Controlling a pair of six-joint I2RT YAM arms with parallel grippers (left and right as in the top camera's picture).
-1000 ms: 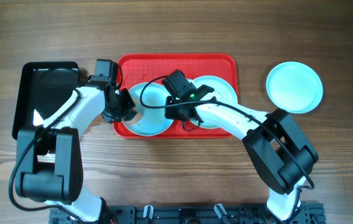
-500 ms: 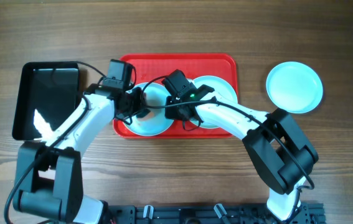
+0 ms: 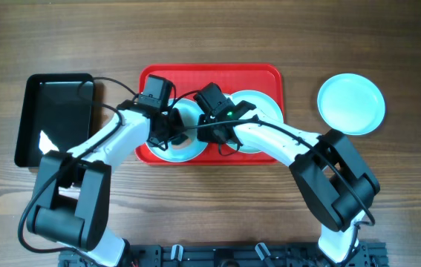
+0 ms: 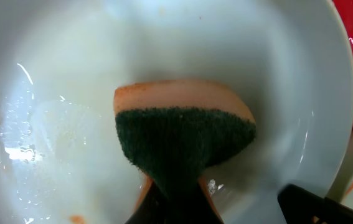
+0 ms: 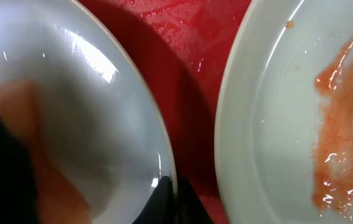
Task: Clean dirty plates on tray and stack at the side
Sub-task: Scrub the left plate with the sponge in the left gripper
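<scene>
The red tray (image 3: 210,76) holds two pale plates. My left gripper (image 3: 167,127) is shut on an orange sponge with a green scouring face (image 4: 185,134) and presses it into the left plate (image 4: 70,62), which is wet with small orange specks. My right gripper (image 5: 175,202) is shut on that left plate's rim (image 5: 164,158). The right plate (image 5: 276,124) on the tray carries an orange sauce smear (image 5: 344,106). A third, clean plate (image 3: 350,103) lies on the table right of the tray.
A black glossy tray (image 3: 56,119) lies left of the red tray. Both arms cross over the red tray's front half. A black rail (image 3: 225,256) runs along the table's front edge.
My left gripper has moved right from the tray's left edge onto the left plate with the sponge. The right arm has stayed still on the plate's rim.
</scene>
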